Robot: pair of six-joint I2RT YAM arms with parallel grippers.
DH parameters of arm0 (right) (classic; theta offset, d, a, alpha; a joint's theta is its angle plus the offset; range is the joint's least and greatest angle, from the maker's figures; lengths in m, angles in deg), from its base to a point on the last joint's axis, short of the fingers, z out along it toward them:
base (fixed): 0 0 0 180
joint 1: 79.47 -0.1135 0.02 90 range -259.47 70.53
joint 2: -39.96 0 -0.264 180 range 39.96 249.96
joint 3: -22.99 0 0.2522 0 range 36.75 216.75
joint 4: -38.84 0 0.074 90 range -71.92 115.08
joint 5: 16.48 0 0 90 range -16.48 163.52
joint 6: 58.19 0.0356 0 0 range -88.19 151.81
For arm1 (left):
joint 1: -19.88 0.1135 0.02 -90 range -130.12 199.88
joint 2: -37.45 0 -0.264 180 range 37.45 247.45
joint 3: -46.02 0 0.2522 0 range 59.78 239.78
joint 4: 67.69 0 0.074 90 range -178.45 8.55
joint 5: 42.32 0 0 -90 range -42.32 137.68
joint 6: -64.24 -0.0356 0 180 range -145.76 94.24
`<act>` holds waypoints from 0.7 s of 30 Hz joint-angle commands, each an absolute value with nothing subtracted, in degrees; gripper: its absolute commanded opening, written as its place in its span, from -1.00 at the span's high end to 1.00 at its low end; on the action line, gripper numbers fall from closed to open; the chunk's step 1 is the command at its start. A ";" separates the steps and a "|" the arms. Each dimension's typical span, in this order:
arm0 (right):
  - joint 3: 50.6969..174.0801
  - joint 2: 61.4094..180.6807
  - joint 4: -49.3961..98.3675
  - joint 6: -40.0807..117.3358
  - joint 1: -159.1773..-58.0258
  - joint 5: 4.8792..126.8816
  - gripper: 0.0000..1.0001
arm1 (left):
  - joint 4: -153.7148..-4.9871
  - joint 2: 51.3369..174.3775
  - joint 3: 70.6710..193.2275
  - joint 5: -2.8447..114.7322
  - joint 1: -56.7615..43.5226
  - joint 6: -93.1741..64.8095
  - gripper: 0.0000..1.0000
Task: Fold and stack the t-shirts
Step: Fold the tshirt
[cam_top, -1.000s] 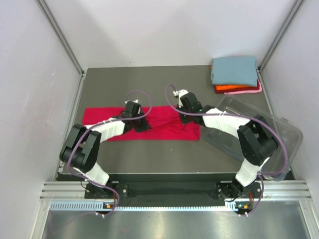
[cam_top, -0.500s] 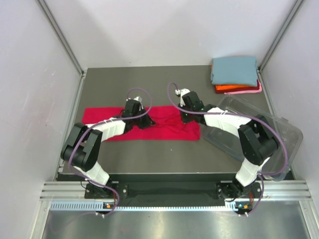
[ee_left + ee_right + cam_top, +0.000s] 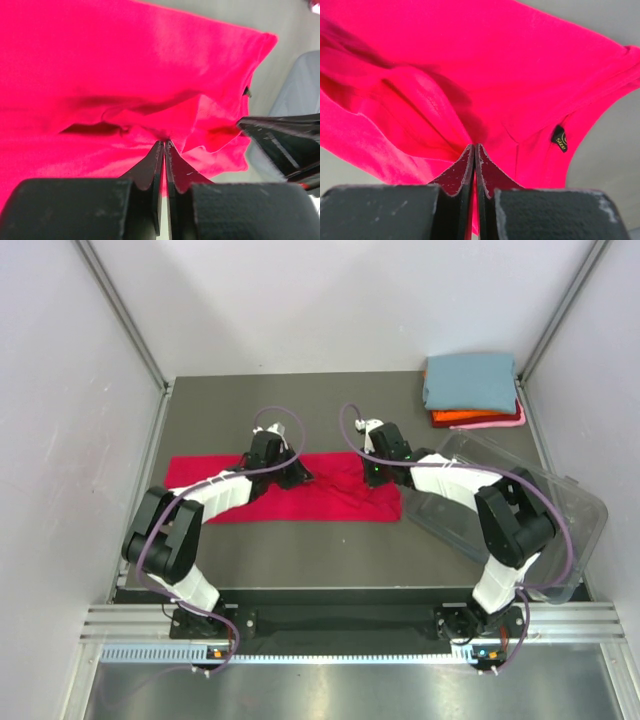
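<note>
Top external: both arms reach forward, left gripper [image 3: 291, 476] and right gripper [image 3: 373, 476] clamped on the crimson t-shirt [image 3: 320, 503].

L arm [image 3: 215, 498] slid a bit toward far edge — red shirt [image 3: 330, 495] fold dragged along.

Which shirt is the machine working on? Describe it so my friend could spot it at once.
Start at the dark table. Across its middle lies the red shirt, stretched in a long strip and pinched by the left gripper and the right gripper. Unlike the folded shirts stacked in the far right corner, it is bright crimson and lies alone.
</note>
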State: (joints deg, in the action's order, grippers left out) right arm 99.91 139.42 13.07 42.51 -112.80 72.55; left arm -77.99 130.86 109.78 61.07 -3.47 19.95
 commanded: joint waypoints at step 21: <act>103.11 141.04 13.39 46.67 -107.43 64.12 0.97 | -78.55 138.17 119.63 55.42 -3.24 13.70 0.71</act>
